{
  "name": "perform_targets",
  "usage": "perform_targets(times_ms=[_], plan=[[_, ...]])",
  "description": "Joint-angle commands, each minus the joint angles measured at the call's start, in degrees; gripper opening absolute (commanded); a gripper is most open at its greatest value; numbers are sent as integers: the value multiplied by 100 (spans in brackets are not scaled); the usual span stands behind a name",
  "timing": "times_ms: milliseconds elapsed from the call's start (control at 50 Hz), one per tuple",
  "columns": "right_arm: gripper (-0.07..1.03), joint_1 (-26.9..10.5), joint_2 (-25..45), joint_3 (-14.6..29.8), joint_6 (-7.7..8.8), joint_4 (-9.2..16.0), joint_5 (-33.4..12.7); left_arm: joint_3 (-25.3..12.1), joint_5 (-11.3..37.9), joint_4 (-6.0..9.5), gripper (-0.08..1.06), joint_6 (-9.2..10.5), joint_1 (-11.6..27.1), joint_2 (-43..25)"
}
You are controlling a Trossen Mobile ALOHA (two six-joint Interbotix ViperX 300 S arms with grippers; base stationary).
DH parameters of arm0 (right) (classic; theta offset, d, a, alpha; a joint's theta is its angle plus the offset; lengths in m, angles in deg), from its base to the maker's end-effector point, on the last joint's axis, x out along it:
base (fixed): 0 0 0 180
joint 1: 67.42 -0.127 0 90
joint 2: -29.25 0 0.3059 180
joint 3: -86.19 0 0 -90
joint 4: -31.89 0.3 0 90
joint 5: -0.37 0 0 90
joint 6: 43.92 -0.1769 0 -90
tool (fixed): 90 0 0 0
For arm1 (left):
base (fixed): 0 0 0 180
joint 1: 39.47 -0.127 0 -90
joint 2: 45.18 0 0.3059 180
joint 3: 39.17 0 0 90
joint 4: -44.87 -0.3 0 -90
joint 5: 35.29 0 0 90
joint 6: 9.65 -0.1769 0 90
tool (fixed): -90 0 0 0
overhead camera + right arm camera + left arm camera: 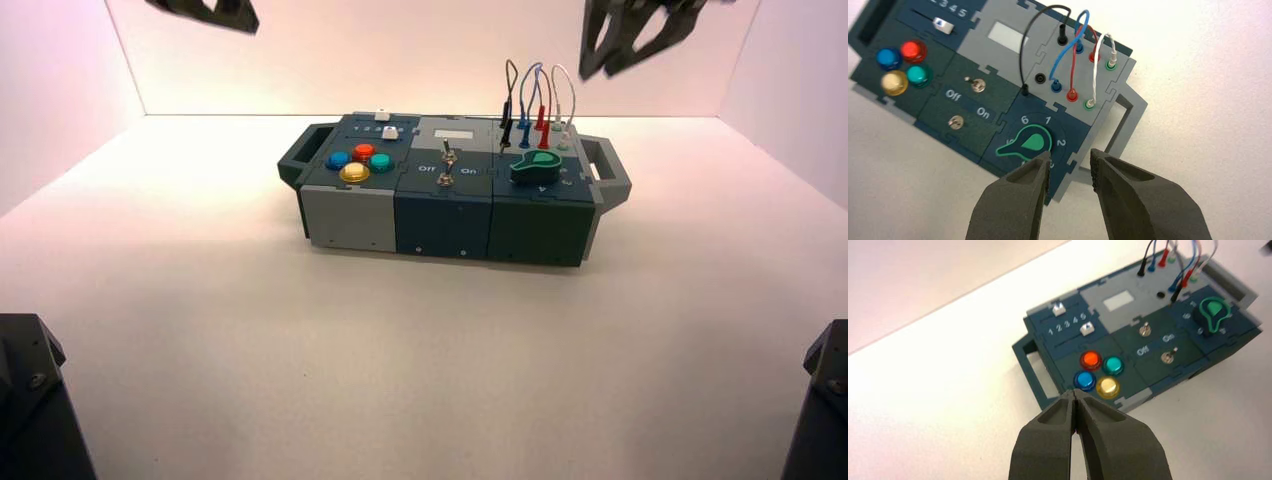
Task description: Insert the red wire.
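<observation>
Wire: red cord (1073,65) arching between blue and white, both plugs seemingly sitting home
Right claw (1071,154): hanging open, ideally lifting straight clear
Left claw (1075,391): waiting closed, left

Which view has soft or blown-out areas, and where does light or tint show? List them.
High view: back wall glows pinkish, table brightest towards the back. Left wrist view: left gripper crisp, box softer. Right wrist view: buttons softer than sockets.
</observation>
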Motion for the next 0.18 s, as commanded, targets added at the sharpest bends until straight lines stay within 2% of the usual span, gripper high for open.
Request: perform_targets(times_ms=[20,180], plan=[[44,0,-229,-18,0,26,-9,-79,-97,-18,-3,-18,-26,-26],[44,0,-185,-62,0,44,-79,-53,-193,-70,-3,-26,-26,-35]])
